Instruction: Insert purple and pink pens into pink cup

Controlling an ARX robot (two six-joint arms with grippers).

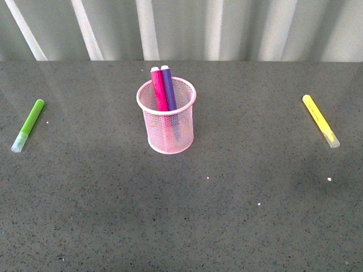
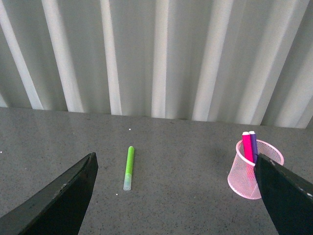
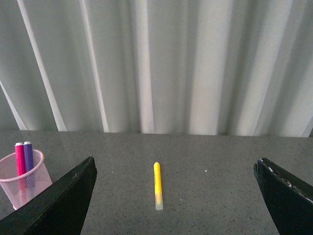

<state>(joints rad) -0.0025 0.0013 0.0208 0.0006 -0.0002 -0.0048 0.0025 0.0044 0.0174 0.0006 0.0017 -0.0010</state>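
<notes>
The pink cup (image 1: 168, 121) stands upright mid-table, a mesh cylinder. Inside it the pink pen (image 1: 158, 89) and the purple pen (image 1: 168, 87) stand side by side, leaning toward the far rim, tops poking above it. The left wrist view shows the pink cup (image 2: 244, 178) with the pink pen (image 2: 247, 147) and purple pen (image 2: 253, 146) inside. The right wrist view shows the pink cup (image 3: 19, 188) too. My left gripper (image 2: 178, 196) is open, well back from the cup, holding nothing. My right gripper (image 3: 178, 196) is open and empty. Neither arm shows in the front view.
A lime green marker (image 1: 28, 125) lies on the grey speckled table (image 1: 237, 219) at the left, seen between the left fingers as the green marker (image 2: 128, 167). A yellow marker (image 1: 320, 120) lies at the right, the same yellow marker (image 3: 157, 186) showing between the right fingers. A corrugated white wall (image 1: 223, 21) backs the table.
</notes>
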